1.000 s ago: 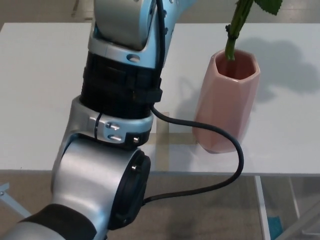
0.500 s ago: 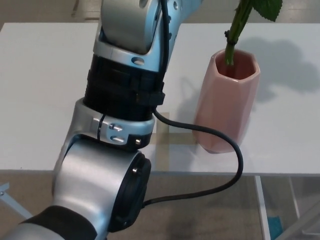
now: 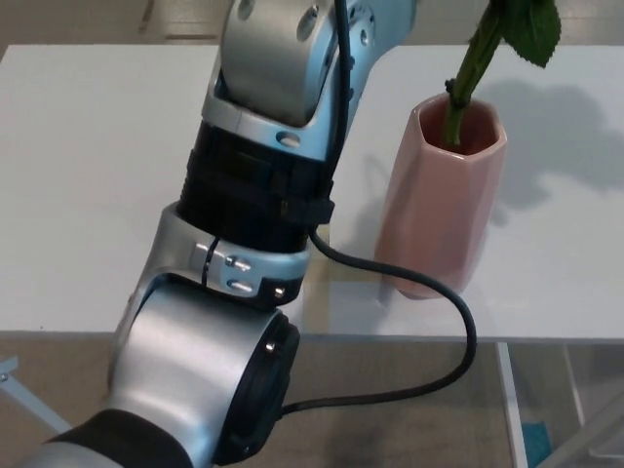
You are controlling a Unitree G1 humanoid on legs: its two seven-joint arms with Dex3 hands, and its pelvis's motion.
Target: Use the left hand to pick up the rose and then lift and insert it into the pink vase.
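The pink vase (image 3: 444, 200) is standing upright on the white tabletop (image 3: 88, 185), toward the right side of the head view and near the tabletop's front edge. Its faceted body is casting a soft shadow onto the surface behind and to the right. The rose (image 3: 470, 73) is showing only as a green stem with a leaf at the upper right; the stem is leaning to the right as it is rising out of the vase's mouth, its lower end sitting inside the opening, and its top is running out of the picture, so the bloom cannot be seen.

The left arm (image 3: 258, 224) is filling the left and middle of the view, a silver shell with a black ribbed band around its middle, reaching upward from the bottom left and passing out of the top edge just beside the vase. A black cable (image 3: 429, 292) is looping from the arm down past the vase's base and back under the tabletop's front edge. The left hand is lying beyond the top of the picture, its fingers grasping the stem. The right hand is not showing at all
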